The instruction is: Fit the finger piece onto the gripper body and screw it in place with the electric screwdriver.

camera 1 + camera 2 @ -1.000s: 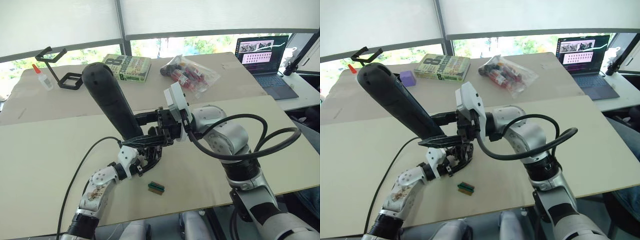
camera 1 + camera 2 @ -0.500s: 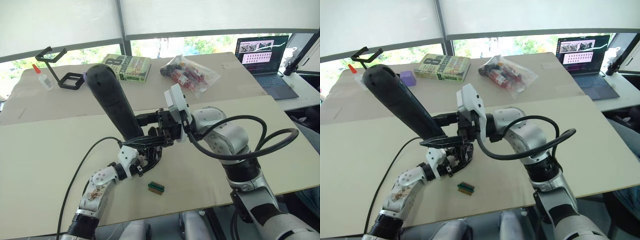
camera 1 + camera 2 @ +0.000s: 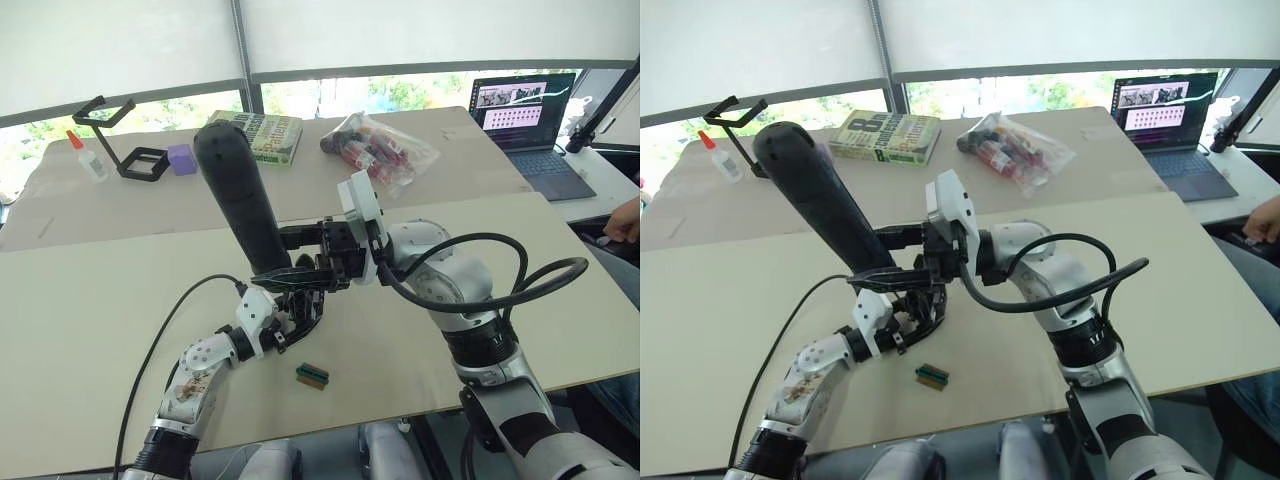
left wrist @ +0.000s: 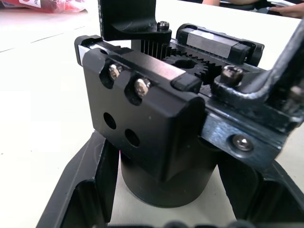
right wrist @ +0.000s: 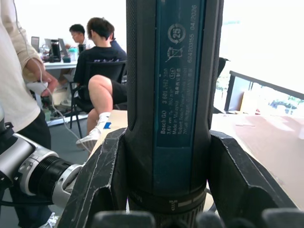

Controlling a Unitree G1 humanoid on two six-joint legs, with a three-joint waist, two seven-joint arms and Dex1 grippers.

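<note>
Screwdriver (image 3: 240, 205) stands tilted at mid-frame, my right gripper (image 3: 312, 262) clamped round its lower barrel, rounded end up toward the upper left. Just below, my left gripper (image 3: 300, 312) pinches the body (image 4: 156, 133) over the table (image 3: 90, 300). The wrist view shows two screws (image 4: 141, 87) seated above two empty holes (image 4: 132, 137). I cannot see the bit, nor tell the finger piece apart. To drive well, I judge: hold the body rigid, keep the bit square to the hole, press lightly.
</note>
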